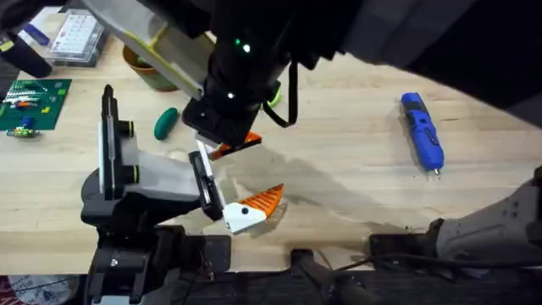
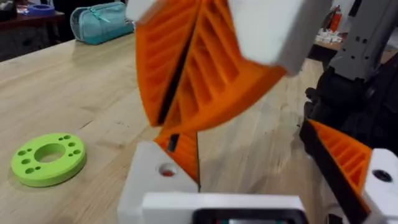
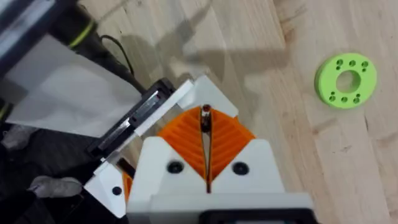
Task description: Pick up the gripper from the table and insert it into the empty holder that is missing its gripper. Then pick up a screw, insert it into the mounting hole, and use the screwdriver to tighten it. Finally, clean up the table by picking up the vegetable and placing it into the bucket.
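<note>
Two white-and-orange fingers of the right gripper (image 3: 206, 121) pinch a small dark screw (image 3: 205, 112) above the grey-white and black holder (image 1: 140, 174); left gripper's (image 2: 249, 180) fingers gape, empty, over the wooden surface (image 1: 356, 127).

open: bare table around screwdriver (image 1: 422, 131) | blocked: holder (image 1: 140, 174), vegetable (image 1: 165, 123) at left

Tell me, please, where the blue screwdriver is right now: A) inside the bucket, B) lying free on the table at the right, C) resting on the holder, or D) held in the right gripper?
B: the overhead view shows the screwdriver lying alone on bare wood at the right, far from the holder and the bucket.
</note>
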You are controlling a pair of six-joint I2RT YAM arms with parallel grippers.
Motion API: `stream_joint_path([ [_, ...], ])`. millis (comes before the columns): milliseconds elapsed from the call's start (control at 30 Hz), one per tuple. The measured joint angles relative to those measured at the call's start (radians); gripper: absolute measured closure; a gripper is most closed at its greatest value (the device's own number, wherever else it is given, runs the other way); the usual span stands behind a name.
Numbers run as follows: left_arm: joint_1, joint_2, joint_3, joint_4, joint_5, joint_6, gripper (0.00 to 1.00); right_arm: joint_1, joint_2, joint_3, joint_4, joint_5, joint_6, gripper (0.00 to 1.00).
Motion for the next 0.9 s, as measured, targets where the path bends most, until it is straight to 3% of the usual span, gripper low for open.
stream_joint_path([
  [900,0.0,0.0,0.0,0.0,0.0,0.0,0.016,0.0,0.012,0.004,-0.008,0.0,0.004,0.992],
])
